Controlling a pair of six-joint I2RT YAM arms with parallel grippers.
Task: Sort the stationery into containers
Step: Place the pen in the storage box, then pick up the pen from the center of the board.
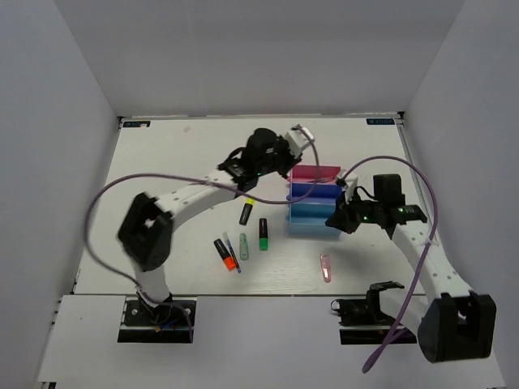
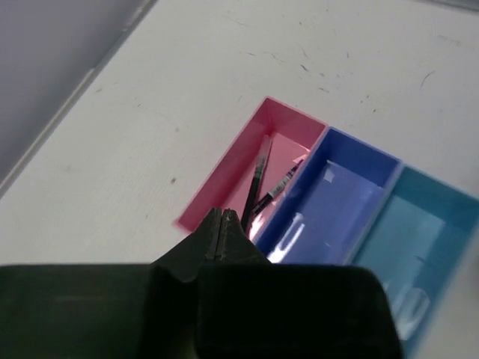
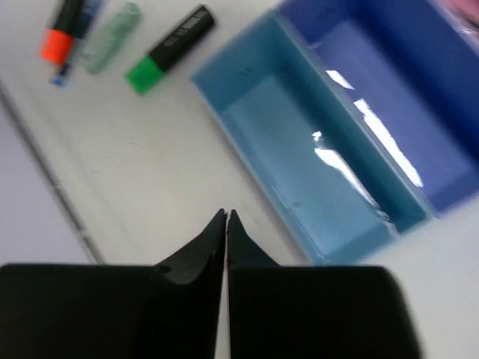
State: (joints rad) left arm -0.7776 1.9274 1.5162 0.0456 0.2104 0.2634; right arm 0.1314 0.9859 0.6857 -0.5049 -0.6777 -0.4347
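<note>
Pens lie in pink tray below closed left pincer; right pincer closed beside light-blue tray.

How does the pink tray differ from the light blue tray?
The pink tray holds two thin pens; the light blue tray shows nothing inside. The pink tray sits at the row's far end, the light blue tray at its near end. Both are same-shaped rectangular trays, joined in one row.
</note>
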